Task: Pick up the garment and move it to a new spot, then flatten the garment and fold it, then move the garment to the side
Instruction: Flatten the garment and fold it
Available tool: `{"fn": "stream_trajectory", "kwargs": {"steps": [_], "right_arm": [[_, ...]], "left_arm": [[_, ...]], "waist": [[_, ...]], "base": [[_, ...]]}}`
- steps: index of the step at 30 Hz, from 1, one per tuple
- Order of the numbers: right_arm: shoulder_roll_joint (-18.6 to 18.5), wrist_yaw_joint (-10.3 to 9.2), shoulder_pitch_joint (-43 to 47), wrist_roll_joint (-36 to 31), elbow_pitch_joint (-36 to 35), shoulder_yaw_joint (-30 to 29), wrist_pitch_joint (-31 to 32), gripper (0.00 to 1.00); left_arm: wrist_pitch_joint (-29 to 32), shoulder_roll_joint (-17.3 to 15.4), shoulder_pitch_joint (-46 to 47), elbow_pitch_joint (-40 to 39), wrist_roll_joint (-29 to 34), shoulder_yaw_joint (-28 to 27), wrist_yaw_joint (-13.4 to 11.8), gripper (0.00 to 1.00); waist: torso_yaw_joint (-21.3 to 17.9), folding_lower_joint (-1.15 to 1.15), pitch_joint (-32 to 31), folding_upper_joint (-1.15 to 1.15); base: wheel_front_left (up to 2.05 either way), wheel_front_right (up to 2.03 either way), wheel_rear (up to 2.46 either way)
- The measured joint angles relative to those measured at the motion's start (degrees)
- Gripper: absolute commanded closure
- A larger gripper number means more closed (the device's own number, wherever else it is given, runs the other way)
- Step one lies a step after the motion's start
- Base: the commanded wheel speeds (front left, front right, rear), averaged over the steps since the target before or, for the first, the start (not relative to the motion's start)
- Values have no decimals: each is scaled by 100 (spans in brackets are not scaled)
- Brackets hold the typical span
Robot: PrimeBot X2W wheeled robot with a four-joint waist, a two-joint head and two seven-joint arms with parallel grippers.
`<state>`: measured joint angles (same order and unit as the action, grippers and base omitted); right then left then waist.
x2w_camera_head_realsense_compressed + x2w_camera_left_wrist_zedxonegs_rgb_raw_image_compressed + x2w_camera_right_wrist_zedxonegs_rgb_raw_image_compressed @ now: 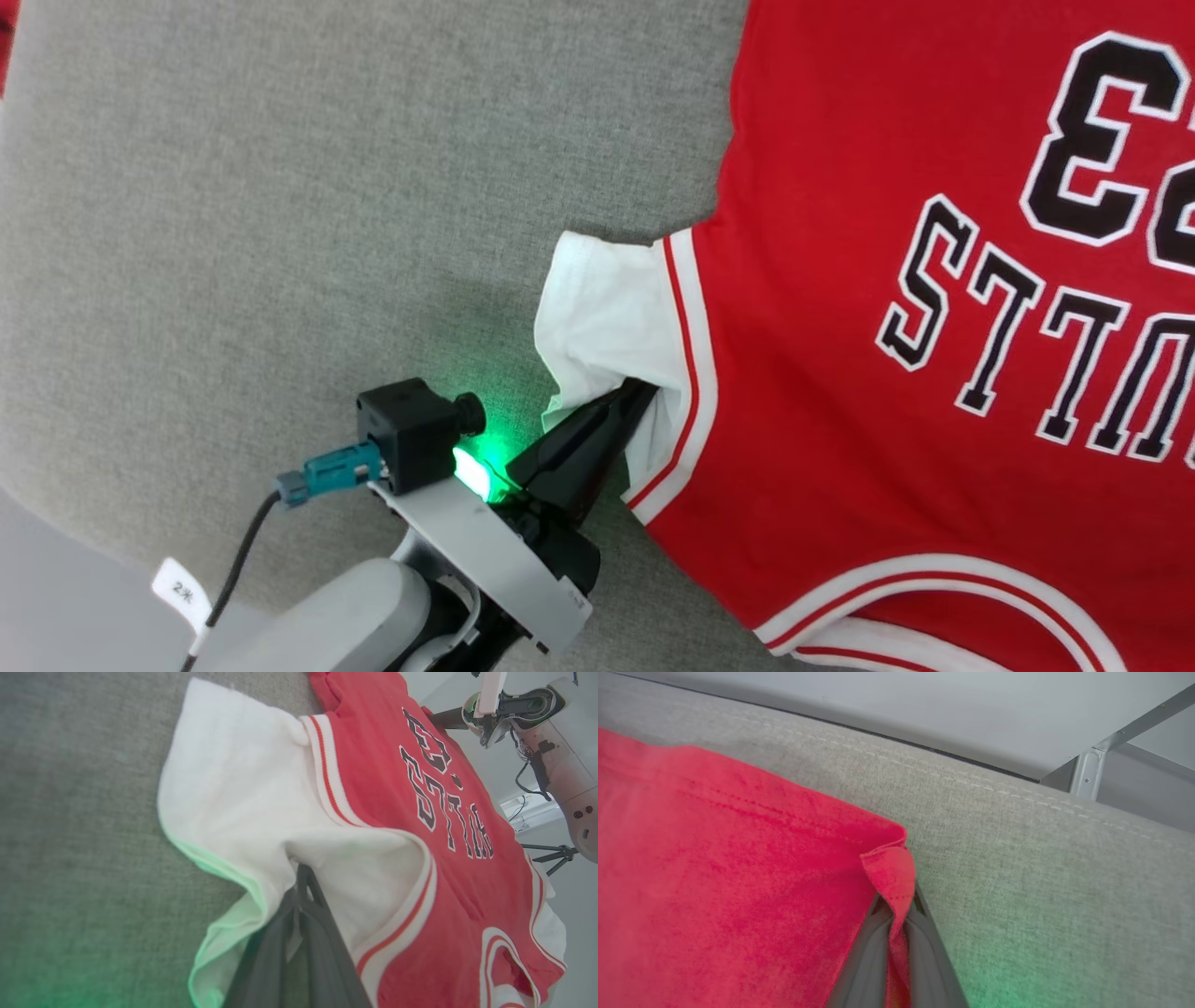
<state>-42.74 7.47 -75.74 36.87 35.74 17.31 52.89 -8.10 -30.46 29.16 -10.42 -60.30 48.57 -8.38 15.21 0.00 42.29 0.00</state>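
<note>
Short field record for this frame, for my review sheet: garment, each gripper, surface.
garment: red jersey, print side up, unfolded
surface: grey fabric surface, under the garment
left gripper: shut on the white sleeve
right gripper: shut on a red hem corner
stage: two edges pinched, folding not yet done

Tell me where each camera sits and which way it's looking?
Head view: on the head, looking down at the garment on the grey surface; left gripper and forearm show.
Left wrist view: on that wrist, looking along its fingers pinching the white sleeve; right arm beyond.
Right wrist view: on that wrist, looking along the right gripper, shut on a red hem corner.
Shared: head and left wrist both show the sleeve grip.
</note>
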Motion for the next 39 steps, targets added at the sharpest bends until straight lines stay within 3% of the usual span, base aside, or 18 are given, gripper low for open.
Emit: {"fn": "stream_trajectory", "kwargs": {"steps": [9, 17, 24, 33, 39], "right_arm": [[-307, 0, 1015, 826, -439, 355, -410, 100], [-1069, 5, 2747, 1675, -1496, 620, -582, 100], [-1619, 4, 4395, 2204, -2630, 683, -734, 100], [-1736, 4, 6174, 2345, -3529, 422, -996, 100], [-1512, 4, 7121, 2204, -3974, 301, -887, 100]], "left_arm": [[24, -23, -12, 443, -88, -13, 35, 100], [265, -420, -86, 738, -181, -79, -5, 100], [434, -787, -162, 714, -338, -209, -73, 100], [605, -1135, -265, 584, -427, -292, -180, 100], [666, -1270, -308, 463, -437, -325, -274, 100]], "waist": [[-142, 0, -513, 0], [-447, 0, -1177, 0], [-993, 0, -1621, 0], [-1583, 0, -1970, 0], [-1920, 0, -2058, 0]], "base": [[0, 0, 0], [0, 0, 0], [0, 0, 0], [0, 0, 0], [0, 0, 0]]}}
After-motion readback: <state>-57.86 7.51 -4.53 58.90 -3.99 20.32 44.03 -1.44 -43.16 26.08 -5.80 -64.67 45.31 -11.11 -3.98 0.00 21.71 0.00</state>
